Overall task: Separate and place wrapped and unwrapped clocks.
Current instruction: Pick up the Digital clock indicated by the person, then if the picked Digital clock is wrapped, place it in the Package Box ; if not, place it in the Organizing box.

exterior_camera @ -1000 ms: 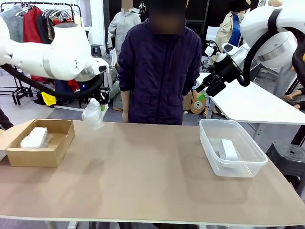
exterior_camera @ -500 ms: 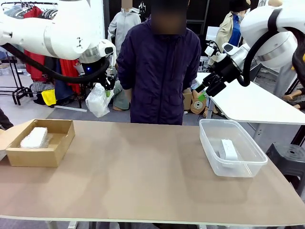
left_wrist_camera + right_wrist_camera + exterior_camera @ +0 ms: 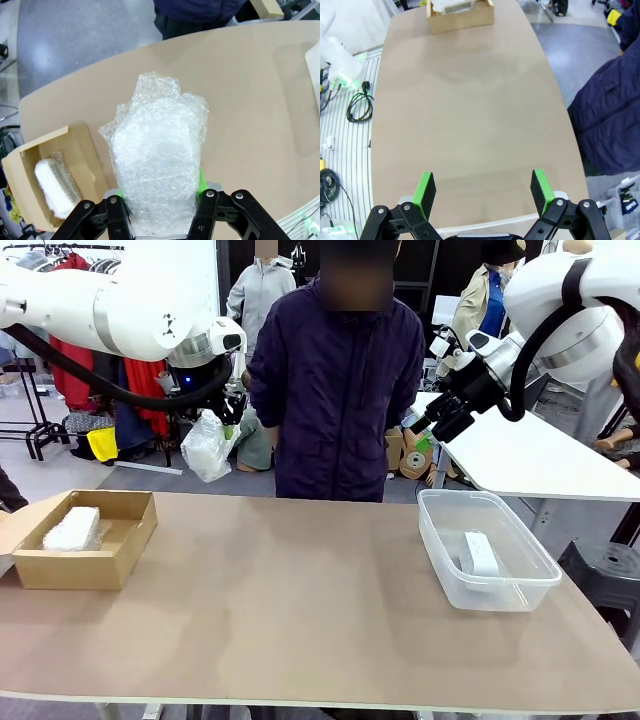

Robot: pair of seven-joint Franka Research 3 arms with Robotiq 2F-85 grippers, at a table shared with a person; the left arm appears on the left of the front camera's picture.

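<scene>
My left gripper (image 3: 222, 418) hangs high over the table's far left edge, shut on a wrapped clock (image 3: 207, 447), a lumpy bundle in clear bubble wrap. In the left wrist view that wrapped clock (image 3: 160, 150) stands up between the green pads, with my left gripper (image 3: 160, 192) clamped at its base. A second wrapped clock (image 3: 72, 527) lies in the cardboard box (image 3: 128, 545) at the left. The unwrapped clock (image 3: 479, 552), a smooth white block, lies in the clear plastic bin (image 3: 440, 545) at the right. My right gripper (image 3: 425, 428) is raised at the far right, open and empty, and its green pads (image 3: 424, 188) stand wide apart.
A person in a dark jacket (image 3: 335, 390) stands at the far side of the table, close to the held bundle. The cardboard box (image 3: 30, 200) sits below my left wrist. A white table (image 3: 540, 455) stands behind at the right.
My left arm has lifted the wrapped clock up and away from the table toward the far edge, then held almost still. The right arm has not moved.
</scene>
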